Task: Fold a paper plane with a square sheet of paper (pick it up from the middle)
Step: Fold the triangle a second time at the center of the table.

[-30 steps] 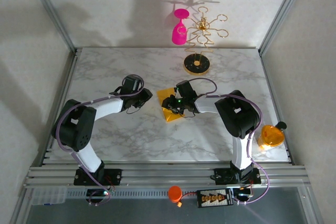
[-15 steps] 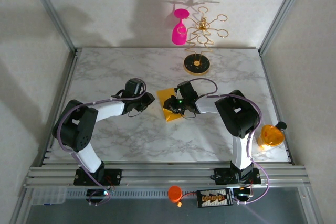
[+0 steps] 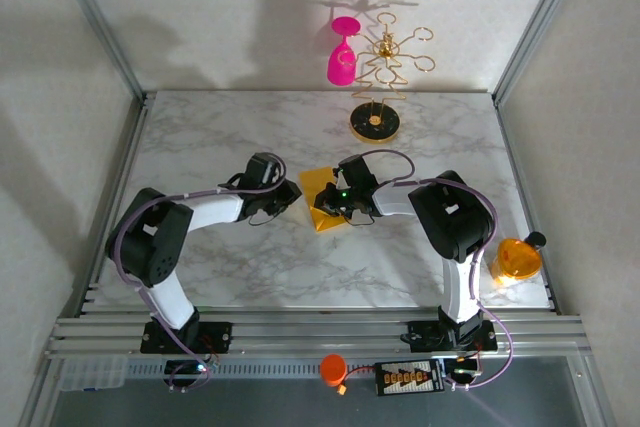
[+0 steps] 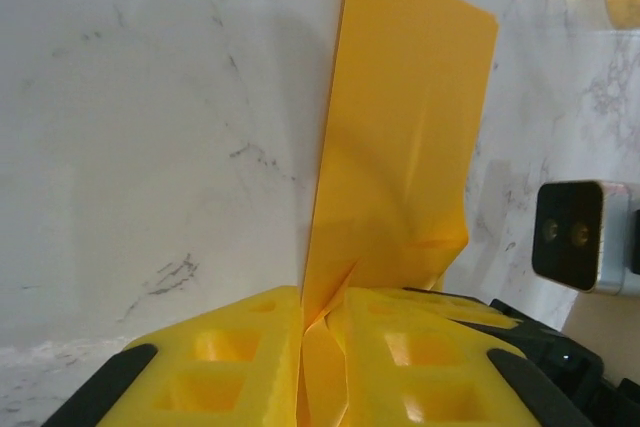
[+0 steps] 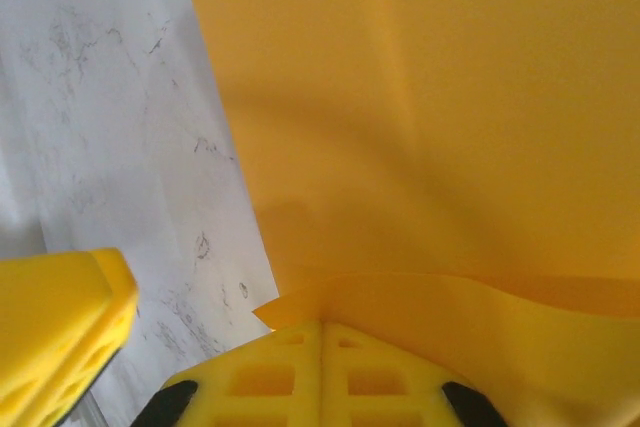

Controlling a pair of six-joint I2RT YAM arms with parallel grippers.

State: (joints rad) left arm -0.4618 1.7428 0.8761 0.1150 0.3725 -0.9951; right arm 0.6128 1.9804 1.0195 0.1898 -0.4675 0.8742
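The square sheet of paper (image 3: pixel 316 187), orange-yellow, lies mid-table between both grippers, partly under them. In the left wrist view the sheet (image 4: pixel 410 137) lies on the table with a crease, and its near edge shows between the closing yellow fingers of my left gripper (image 4: pixel 320 312). My left gripper (image 3: pixel 291 196) sits at the sheet's left side. In the right wrist view the sheet (image 5: pixel 430 97) spreads ahead, and a lifted flap of its near edge curls out of my right gripper (image 5: pixel 320 325), whose fingers are pressed together. My right gripper (image 3: pixel 335 203) is over the sheet's right part.
A gold stand (image 3: pixel 375 125) with a pink wine glass (image 3: pixel 342 57) hanging from it is behind the paper. A round orange translucent disc (image 3: pixel 517 259) sits at the table's right edge. A left finger (image 5: pixel 60 327) shows close beside the right gripper.
My left gripper slid right to the sheet's left edge and narrowed onto it. My right gripper's fingers closed together on the paper's edge. The sheet's edge has lifted.
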